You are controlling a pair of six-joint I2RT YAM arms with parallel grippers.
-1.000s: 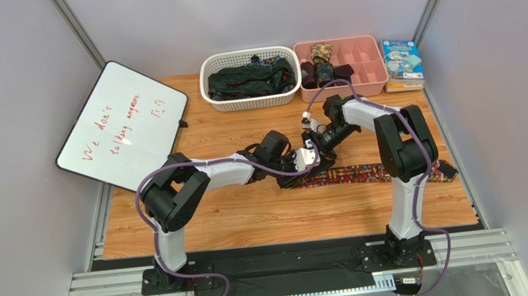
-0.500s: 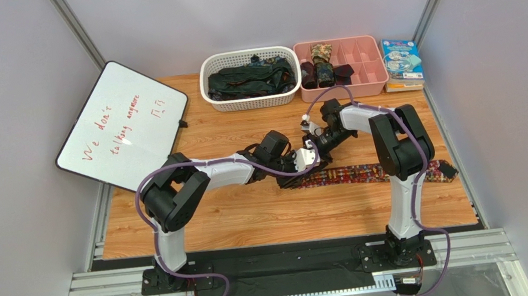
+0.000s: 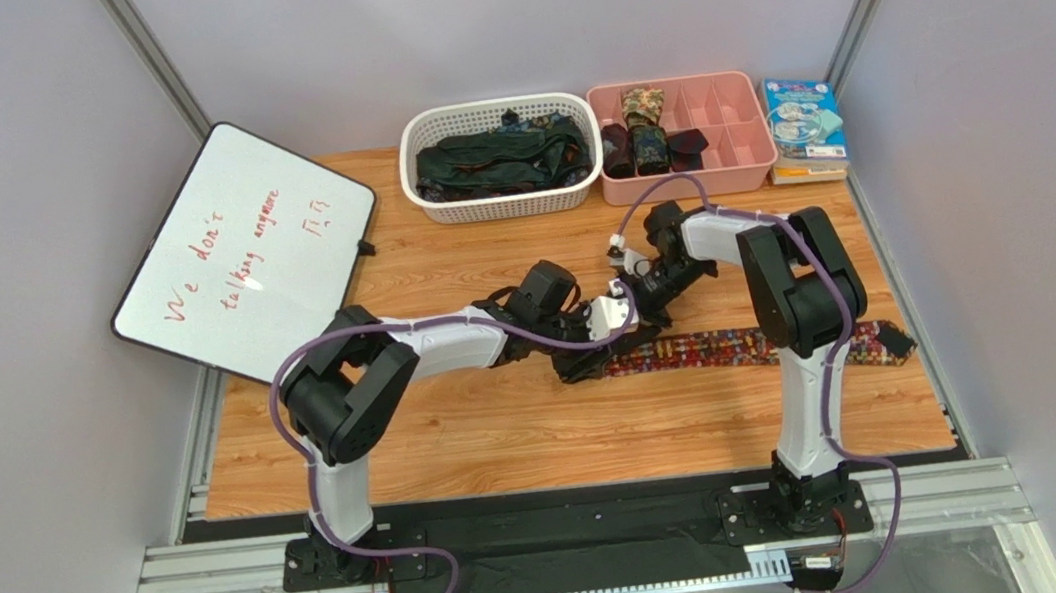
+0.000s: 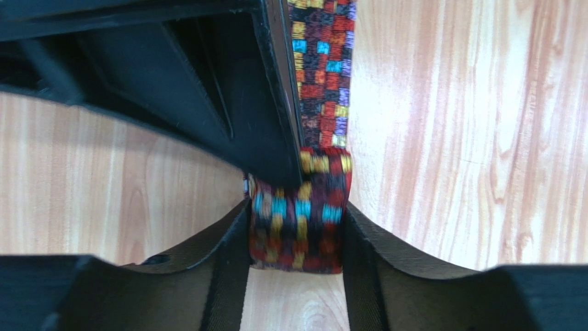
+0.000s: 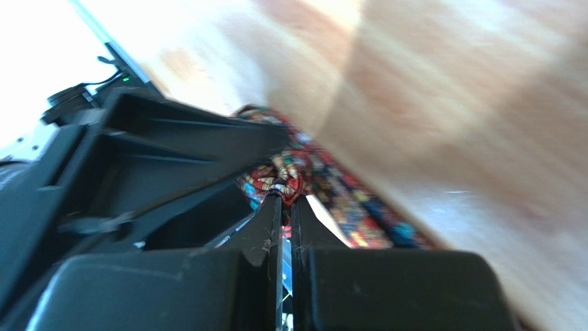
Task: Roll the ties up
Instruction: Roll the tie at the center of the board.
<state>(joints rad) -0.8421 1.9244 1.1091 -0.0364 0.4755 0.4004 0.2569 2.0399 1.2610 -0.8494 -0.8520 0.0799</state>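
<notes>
Robot test cell, lab-type rig. Grey panel walls (image 3: 11, 224) on aluminium posts (image 3: 152, 56) box in a wood-grain worktop (image 3: 506, 435). Two arms are bolted to a black base plate (image 3: 563, 527) on slotted metal rails (image 3: 221, 576), with purple cables (image 3: 276, 415) looping off them. Beyond the left tool (image 3: 576, 363), at the far wall: white basket (image 3: 501, 206), pink divided tray (image 3: 734, 135). Well off to that tool's left, a whiteboard (image 3: 241, 249) with red handwriting sits tilted by the wall panel.

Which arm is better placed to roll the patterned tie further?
Probably left. The left tool clamps the patterned tie at its rolled end from both sides, with the flat length running ahead. The right tool only pinches a small fold.
</notes>
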